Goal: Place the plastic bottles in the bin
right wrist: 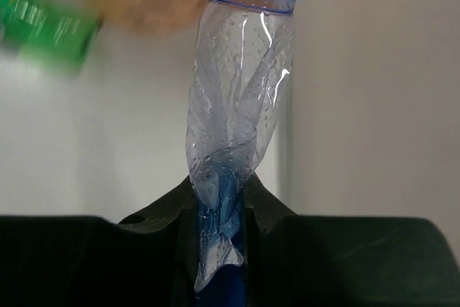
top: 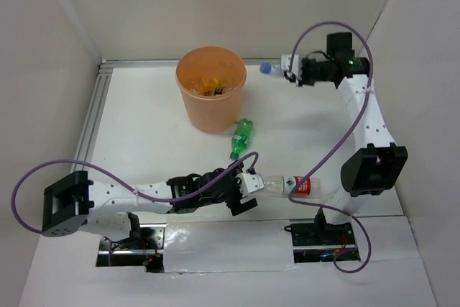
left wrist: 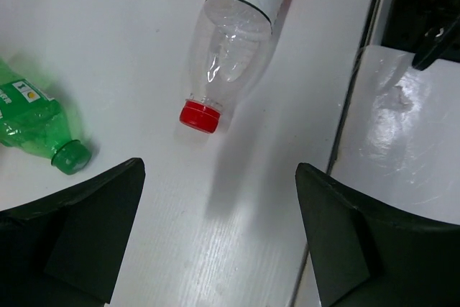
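The left arm (top: 136, 195) lies low along the near edge, stretched toward 3 o'clock, and the left gripper (top: 254, 192) stands with its jaws wide apart just short of the red-capped bottle (top: 287, 185), which lies on its side on the white table (top: 144, 141) with the cap toward the gripper. The right arm (top: 366, 116) rises from its base, bends at a black elbow and reaches back toward 12 o'clock, its wrist turned to 9 o'clock; the right gripper (top: 286, 70) is clamped on the blue-capped bottle (top: 267, 68), held in the air at about 3 o'clock of the rim of the bin (top: 210, 106), just outside it. The green bottle (top: 241, 136) lies on the table at 5 o'clock of the bin, close to its wall. Only the top view shows inside the bin, where some yellow and dark things lie, too small to name. The left wrist view shows that the red cap sits ahead of the black fingers (left wrist: 86, 235), not between them, and that this bottle is clear, ribbed plastic with a white and red label. The right wrist view shows the held bottle is crushed, thin, twisted clear plastic beaded with droplets, pinched at its lower end
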You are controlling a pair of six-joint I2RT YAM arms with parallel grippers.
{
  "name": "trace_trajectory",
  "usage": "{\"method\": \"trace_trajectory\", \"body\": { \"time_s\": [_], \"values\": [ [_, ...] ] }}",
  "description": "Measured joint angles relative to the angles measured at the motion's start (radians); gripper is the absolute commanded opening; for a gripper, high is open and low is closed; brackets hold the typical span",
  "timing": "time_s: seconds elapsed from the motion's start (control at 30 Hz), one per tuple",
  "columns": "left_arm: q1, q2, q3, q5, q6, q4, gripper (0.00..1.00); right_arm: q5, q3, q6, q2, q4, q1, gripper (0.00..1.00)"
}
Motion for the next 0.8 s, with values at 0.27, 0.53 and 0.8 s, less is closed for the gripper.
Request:
{"method": "trace_trajectory", "body": {
  "time_s": [0.27,0.53,0.8],
  "values": [
    [-0.016,0.142,0.001,-0.055,0.087,0.105,1.0,-0.22,0.367,0.652,0.144,0.37,0.311,0.06],
    [-0.024,0.295,0.083,-0.113,0.177,0.197,1.0,-0.264,0.636,1.152,0.492,0.616,0.454,1.0],
    [-0.027,0.461,0.236,-0.102,0.269,0.257,1.0,-0.157,0.611,1.348,0.533,0.566,0.358,1.0]
  ]
}}
